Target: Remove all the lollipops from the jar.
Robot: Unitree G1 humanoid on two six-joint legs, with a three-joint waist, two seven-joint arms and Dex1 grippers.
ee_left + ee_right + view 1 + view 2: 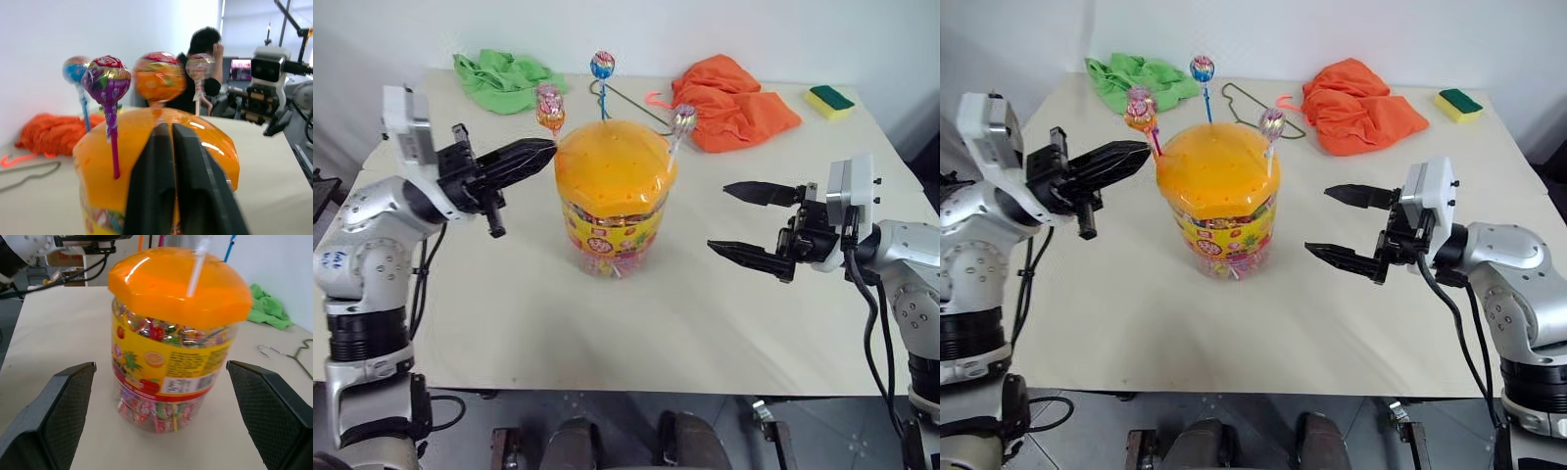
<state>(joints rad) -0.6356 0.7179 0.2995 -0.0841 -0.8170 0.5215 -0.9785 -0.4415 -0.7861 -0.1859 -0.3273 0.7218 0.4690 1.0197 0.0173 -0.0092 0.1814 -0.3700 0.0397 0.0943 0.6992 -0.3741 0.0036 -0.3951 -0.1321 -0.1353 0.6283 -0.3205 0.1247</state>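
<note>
The jar stands mid-desk, four lollipops stuck upright in its orange lid. The left pincer is at the lid's left edge, its fingers pinched together on the stick of the orange lollipop. The right pincer hangs spread wide, right of the jar and apart from it.

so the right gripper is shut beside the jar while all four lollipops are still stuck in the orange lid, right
Not quite: the right gripper is open, its two fingers spread wide beside the jar, as the right wrist view shows. The rest holds: all four lollipops stand in the orange lid.
</note>
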